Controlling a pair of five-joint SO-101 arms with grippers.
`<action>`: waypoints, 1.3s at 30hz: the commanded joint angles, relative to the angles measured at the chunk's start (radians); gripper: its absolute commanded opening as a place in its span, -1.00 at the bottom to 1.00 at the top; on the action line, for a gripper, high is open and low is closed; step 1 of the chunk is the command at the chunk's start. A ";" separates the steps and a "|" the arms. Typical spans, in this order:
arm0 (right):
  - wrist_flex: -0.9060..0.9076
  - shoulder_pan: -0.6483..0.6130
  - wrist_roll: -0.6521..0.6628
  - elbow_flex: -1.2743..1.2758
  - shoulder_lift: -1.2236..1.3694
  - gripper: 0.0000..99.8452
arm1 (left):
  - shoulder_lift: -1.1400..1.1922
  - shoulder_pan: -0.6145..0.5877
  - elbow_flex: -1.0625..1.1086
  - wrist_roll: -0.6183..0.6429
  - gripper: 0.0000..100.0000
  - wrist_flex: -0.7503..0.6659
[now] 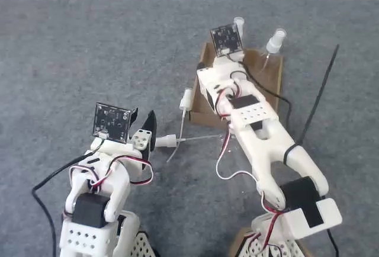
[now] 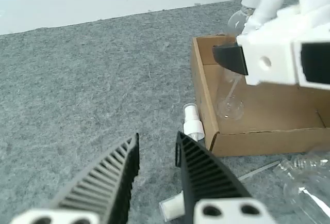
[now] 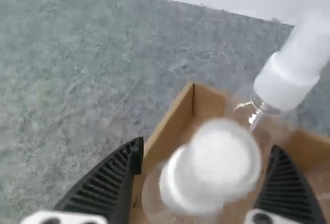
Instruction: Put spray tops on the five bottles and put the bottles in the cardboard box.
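Note:
My right gripper [image 3: 205, 152] is over the cardboard box [image 1: 272, 76], shut on a clear bottle [image 3: 209, 175] with a white spray top that stands upright inside the box. A second capped bottle [image 1: 277, 41] stands in the box's far corner. My left gripper [image 2: 157, 139] hangs partly shut above the carpet, nothing between its fingers. One loose spray top [image 2: 192, 123] stands next to the box's left wall. Another spray top [image 2: 172, 208] lies just below my left gripper. A clear uncapped bottle [image 2: 304, 182] lies on the carpet by the box.
Grey carpet [image 1: 89, 55] covers the table, with open room to the left of the box. The right arm [image 1: 260, 132] stretches across the space in front of the box. A thin black cable [image 1: 320, 91] runs along the right side.

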 commanded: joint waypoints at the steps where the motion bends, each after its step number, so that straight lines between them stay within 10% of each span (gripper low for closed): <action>1: 0.099 -0.008 0.014 -0.115 -0.084 -0.38 | -0.020 -0.005 -0.007 -0.005 -0.80 -0.025; 20: 1.070 -0.125 0.021 -0.110 -0.711 -0.39 | -0.020 -0.005 -0.007 -0.005 -0.80 -0.025; 29: 1.417 0.065 0.391 -0.106 -0.740 -0.38 | -0.020 -0.005 -0.007 -0.005 -0.80 -0.025; 39: 1.239 0.329 0.838 0.227 -0.731 -0.38 | -0.020 -0.005 -0.007 -0.005 -0.80 -0.025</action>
